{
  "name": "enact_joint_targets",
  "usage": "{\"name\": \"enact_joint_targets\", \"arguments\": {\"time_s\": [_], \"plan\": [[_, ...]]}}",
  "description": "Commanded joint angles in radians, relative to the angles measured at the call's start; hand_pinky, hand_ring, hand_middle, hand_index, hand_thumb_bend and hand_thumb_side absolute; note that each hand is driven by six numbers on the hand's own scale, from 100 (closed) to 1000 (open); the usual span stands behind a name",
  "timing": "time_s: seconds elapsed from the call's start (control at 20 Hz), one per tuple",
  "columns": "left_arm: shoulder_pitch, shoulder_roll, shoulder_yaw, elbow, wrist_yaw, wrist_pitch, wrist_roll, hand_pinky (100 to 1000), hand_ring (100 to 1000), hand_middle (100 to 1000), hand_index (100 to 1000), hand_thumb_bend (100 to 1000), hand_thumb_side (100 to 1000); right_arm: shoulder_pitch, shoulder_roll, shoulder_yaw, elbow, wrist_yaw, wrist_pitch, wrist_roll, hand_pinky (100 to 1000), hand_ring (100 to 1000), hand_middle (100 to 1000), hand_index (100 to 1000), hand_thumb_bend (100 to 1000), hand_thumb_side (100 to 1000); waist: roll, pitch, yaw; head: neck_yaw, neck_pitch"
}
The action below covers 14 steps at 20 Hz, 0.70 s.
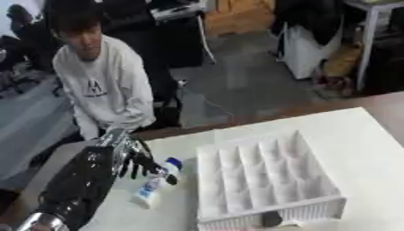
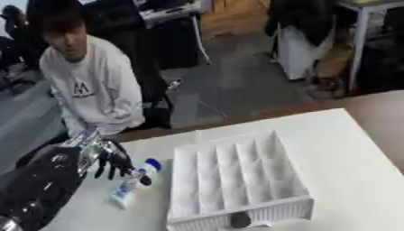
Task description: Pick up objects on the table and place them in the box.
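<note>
1. The left hand point(image 1: 135, 159) is brought in from the left side, reaching down over the bench point(image 1: 347, 135) toward a small white bottle point(image 1: 154, 184) with a blue cap and a bit of blue on the label.

2. The bottle is laid on its side, cap pointing up and away, just beside the left wall of the white box point(image 1: 264, 180). So the carry into the box looks like a short one.

3. The dark fingers point(image 1: 146, 166) are curled downward and spread around the cap end. They seem to be touching or nearly touching it, but a closed grip isn't shown, so whether the bottle is actually held can't be told.

4. The box is divided into rows of small compartments, all looking empty from here. It's sat open-side up, probably so stuff can be dropped straight in.

5. A small dark object point(image 1: 271, 219) is seen at the box's near edge; what it is can't be made out.

6. The right hand isn't seen in either view.

7. Judged from this, the task is barely started: the grasp is being lined up, nothing's in the box yet.
</note>
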<state>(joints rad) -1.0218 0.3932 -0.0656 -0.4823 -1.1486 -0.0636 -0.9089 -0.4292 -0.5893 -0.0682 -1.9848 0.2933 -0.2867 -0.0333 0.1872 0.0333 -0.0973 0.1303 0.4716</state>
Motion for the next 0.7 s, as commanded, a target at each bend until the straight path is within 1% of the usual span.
{"name": "enact_joint_targets", "arguments": {"time_s": [0.05,0.1,0.15,0.2,0.25,0.4,0.5,0.6,0.65,0.7], "plan": [[-0.015,0.024,0.011,-0.050,0.007,0.023,0.011,432,710,842,938,863,885,-0.016,-0.013,0.002,-0.015,-0.003,-0.001,0.014,461,520,448,565,368,853,-0.008,-0.009,-0.001,-0.001,-0.017],[-0.015,0.025,0.010,-0.062,0.001,0.031,0.024,443,717,846,940,856,891,-0.017,-0.012,0.002,-0.015,-0.004,-0.001,0.016,462,520,448,565,368,854,-0.008,-0.009,-0.002,0.001,-0.017],[-0.014,0.025,0.009,-0.074,-0.010,0.041,0.044,432,709,841,937,860,885,-0.018,-0.012,0.003,-0.015,-0.005,-0.001,0.018,462,520,448,565,367,854,-0.007,-0.009,-0.003,0.003,-0.017],[-0.012,0.023,0.009,-0.077,-0.016,0.045,0.058,439,711,840,937,832,896,-0.019,-0.012,0.003,-0.015,-0.005,-0.001,0.019,462,520,448,565,368,854,-0.007,-0.009,-0.003,0.004,-0.017],[-0.012,0.025,0.010,-0.087,-0.027,0.056,0.089,440,692,831,931,813,909,-0.020,-0.012,0.004,-0.015,-0.006,-0.002,0.021,462,520,448,565,369,855,-0.007,-0.008,-0.004,0.009,-0.017],[-0.008,0.021,0.020,-0.096,-0.056,0.098,0.200,439,679,807,919,832,950,-0.025,-0.010,0.006,-0.015,-0.008,-0.002,0.025,462,520,448,565,371,855,-0.006,-0.004,-0.009,0.025,-0.016],[-0.004,0.015,0.033,-0.085,-0.056,0.128,0.256,440,708,820,933,840,975,-0.030,-0.009,0.007,-0.015,-0.009,-0.002,0.029,463,520,448,566,371,857,-0.005,-0.002,-0.013,0.040,-0.014],[0.001,0.007,0.038,-0.069,-0.055,0.149,0.290,426,714,836,941,841,991,-0.034,-0.008,0.009,-0.015,-0.009,-0.002,0.033,463,521,448,567,373,857,-0.004,0.000,-0.016,0.048,-0.014],[0.004,0.001,0.048,-0.060,-0.046,0.161,0.303,399,706,848,946,843,1000,-0.036,-0.006,0.010,-0.015,-0.010,-0.003,0.036,464,521,448,567,374,857,-0.005,0.002,-0.018,0.053,-0.016],[0.006,-0.005,0.055,-0.051,-0.038,0.175,0.314,397,704,848,945,843,1000,-0.038,-0.005,0.011,-0.015,-0.010,-0.003,0.038,464,521,448,567,374,857,-0.004,0.002,-0.019,0.056,-0.017]]}}
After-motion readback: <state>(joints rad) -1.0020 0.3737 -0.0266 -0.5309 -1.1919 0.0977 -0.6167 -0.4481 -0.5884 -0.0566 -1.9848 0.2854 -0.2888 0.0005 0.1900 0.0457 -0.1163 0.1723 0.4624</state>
